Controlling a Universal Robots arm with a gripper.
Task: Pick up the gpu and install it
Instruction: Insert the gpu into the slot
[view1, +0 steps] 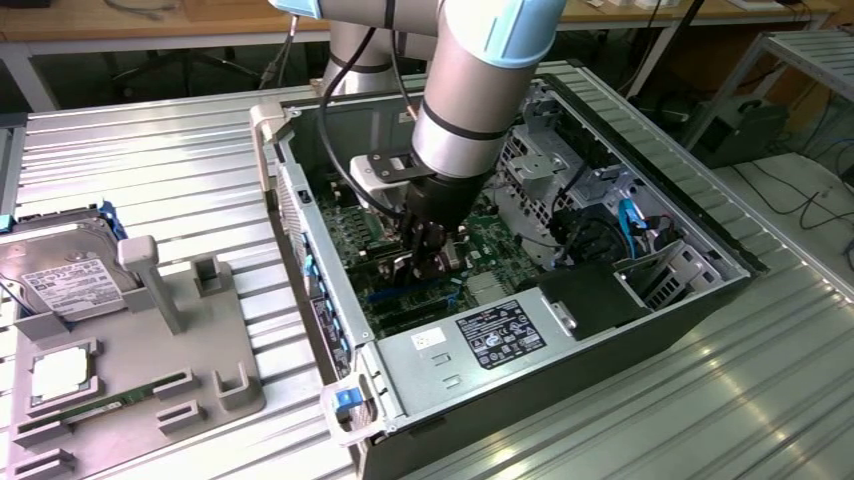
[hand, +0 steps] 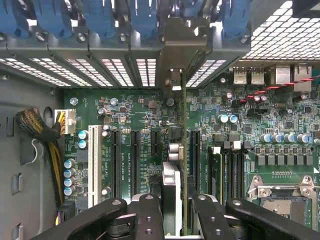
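Your claw (hand: 170, 210) is clamped on the gpu (hand: 183, 150), which stands edge-on between its fingers so the card's lower edge can meet a motherboard slot (hand: 194, 160) directly below. The bracket end points ahead toward the rear slot openings (hand: 147, 72), aligning it with the case (view1: 441, 350). On the tray (view1: 200, 370), well aside, a hard drive (view1: 60, 275) rests.

The gpu (hand: 176, 165) is seen edge-on as a thin card standing upright over the green motherboard (hand: 150, 115), running toward the slotted rear wall of the case, where its silvery metal bracket (hand: 180, 55) is set among the vented slot covers. Its near end is clamped between black fingers (hand: 150, 215).
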